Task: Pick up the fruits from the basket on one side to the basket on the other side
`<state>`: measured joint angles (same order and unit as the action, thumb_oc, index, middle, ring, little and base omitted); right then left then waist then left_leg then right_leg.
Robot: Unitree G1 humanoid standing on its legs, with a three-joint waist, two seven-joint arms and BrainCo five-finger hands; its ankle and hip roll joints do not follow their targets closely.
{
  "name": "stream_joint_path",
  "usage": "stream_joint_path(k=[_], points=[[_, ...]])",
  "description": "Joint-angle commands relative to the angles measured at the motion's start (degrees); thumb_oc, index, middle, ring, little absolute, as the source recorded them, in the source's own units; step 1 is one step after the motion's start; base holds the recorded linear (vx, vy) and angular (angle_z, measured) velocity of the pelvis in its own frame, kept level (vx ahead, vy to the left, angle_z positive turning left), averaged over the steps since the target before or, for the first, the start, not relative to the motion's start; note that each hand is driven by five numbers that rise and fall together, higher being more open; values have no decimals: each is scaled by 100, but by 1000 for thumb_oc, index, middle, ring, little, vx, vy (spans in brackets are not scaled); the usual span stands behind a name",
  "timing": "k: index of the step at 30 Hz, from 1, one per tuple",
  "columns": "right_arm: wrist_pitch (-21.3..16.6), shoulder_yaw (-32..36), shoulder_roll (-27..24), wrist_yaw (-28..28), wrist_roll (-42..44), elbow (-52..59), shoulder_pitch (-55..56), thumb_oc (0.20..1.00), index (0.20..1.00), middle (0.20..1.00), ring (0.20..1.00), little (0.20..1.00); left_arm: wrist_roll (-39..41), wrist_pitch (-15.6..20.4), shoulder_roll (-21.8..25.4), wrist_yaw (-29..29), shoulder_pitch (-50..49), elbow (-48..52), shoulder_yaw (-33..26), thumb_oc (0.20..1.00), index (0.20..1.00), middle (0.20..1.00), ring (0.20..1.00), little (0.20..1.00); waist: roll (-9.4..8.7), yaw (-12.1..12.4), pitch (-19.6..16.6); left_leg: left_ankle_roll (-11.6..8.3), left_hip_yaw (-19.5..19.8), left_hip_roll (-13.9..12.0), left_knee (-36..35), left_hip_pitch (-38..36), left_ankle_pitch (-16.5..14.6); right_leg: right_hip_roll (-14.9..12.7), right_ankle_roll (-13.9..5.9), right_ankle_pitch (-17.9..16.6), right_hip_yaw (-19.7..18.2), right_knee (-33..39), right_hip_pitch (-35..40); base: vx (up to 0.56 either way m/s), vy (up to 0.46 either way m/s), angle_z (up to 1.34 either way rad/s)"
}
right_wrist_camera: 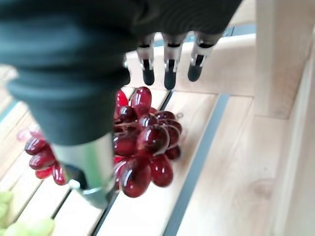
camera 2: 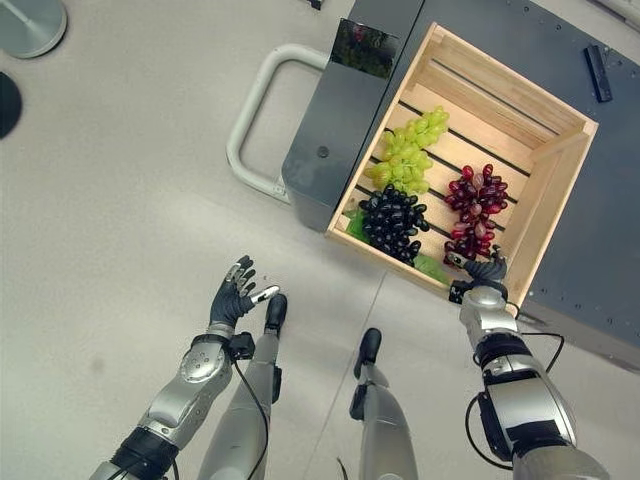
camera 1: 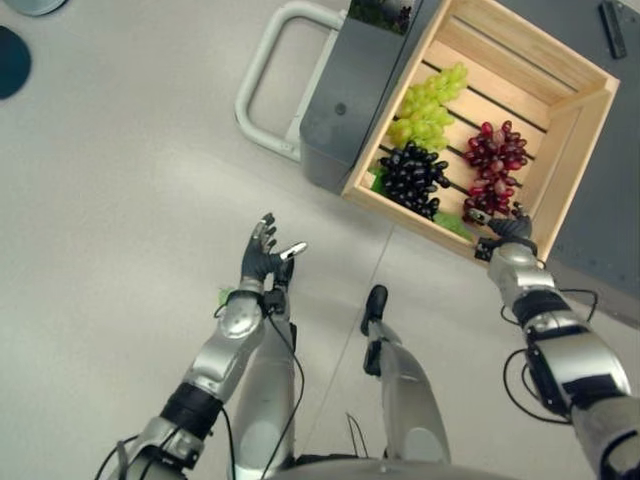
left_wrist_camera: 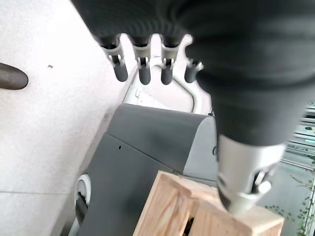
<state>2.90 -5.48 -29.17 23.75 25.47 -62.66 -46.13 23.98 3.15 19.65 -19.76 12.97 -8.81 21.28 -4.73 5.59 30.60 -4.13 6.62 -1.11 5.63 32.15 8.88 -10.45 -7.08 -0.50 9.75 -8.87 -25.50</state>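
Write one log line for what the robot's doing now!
right hand: open, over red grapes | left hand: open, idle | crate: three bunches

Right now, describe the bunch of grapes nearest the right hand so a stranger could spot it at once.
Look in the open wooden crate on the grey cart. Three bunches lie on its slats; the red grapes are by the right-hand wall, just past the right hand at the near rim. They are glossy dark red, unlike the green grapes and black grapes beside them.
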Motion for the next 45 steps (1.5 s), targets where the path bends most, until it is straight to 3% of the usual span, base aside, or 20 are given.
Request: stream_joint_path(k=[1,9,13,24,34,39,40,43,45], points=[[-63,-194,-788,394,26,-492,-900,1000,1000,1000,1000,1000,110,242,-211,-21,142,153,120,1000,1000,1000,1000,1000,303,140,-81,109,-4,334,205,-9,-684,-13,-33,662,47,-275,160,49,-3,2],[-155,-319,-814,360,250,-378,-1250,1000,1000,1000,1000,1000,120,226,-243,-21,230,119,162,1000,1000,1000,1000,1000,242,89,-81,116,-18,355,303,14,-756,-13,-47,679,9,-306,167,19,2,0],[-311,-424,-791,401,139,389,-1108,1000,1000,1000,1000,1000,117,229,-241,-86,285,78,33,1000,1000,1000,1000,1000,122,-2,-81,117,-54,337,280,-2,-748,-2,-73,638,-24,-291,175,6,11,1],[-650,405,-347,341,-72,2997,980,1000,1000,1000,1000,1000,-9,178,-269,-83,205,0,-362,1000,1000,1000,1000,1000,-152,-227,-81,148,-35,277,183,-138,-734,8,-92,621,-69,-286,219,-2,2,-2],[-788,1029,97,91,-96,4170,2166,1000,1000,1000,1000,1000,-42,106,-248,86,89,85,-617,1000,1000,1000,1000,1000,-344,-314,-81,200,-36,241,58,-319,-713,12,-139,561,-126,-326,276,-5,5,0],[-756,1091,205,61,-103,4225,2287,1000,1000,1000,1000,1000,-75,53,-246,173,38,89,-628,1000,1000,1000,1000,1000,-345,-334,-81,331,-95,274,89,-500,-844,-47,-262,563,-267,-1068,53,-15,86,-4],[-756,1097,226,54,-110,4235,2321,1000,1000,1000,1000,1000,-103,22,-228,217,-41,106,-650,1000,1000,1000,1000,1000,-312,-360,-81,390,-85,271,87,-669,-927,-27,-329,496,-344,-1752,-165,-23,124,0],[-769,1062,225,59,-33,4112,2203,1000,1000,1000,1000,1000,-155,17,-148,274,-82,135,-670,1000,1000,1000,1000,1000,-200,-385,-81,482,-145,188,-51,-893,-941,204,-424,140,-413,-2768,-945,-15,123,-14],[-784,1056,203,81,39,4002,2093,1000,1000,1000,1000,1000,-159,20,-192,281,-34,82,-619,1000,1000,1000,1000,1000,-149,-455,-81,515,-129,272,-106,-1016,-957,414,-376,76,-514,-2659,-1229,30,49,-20]])
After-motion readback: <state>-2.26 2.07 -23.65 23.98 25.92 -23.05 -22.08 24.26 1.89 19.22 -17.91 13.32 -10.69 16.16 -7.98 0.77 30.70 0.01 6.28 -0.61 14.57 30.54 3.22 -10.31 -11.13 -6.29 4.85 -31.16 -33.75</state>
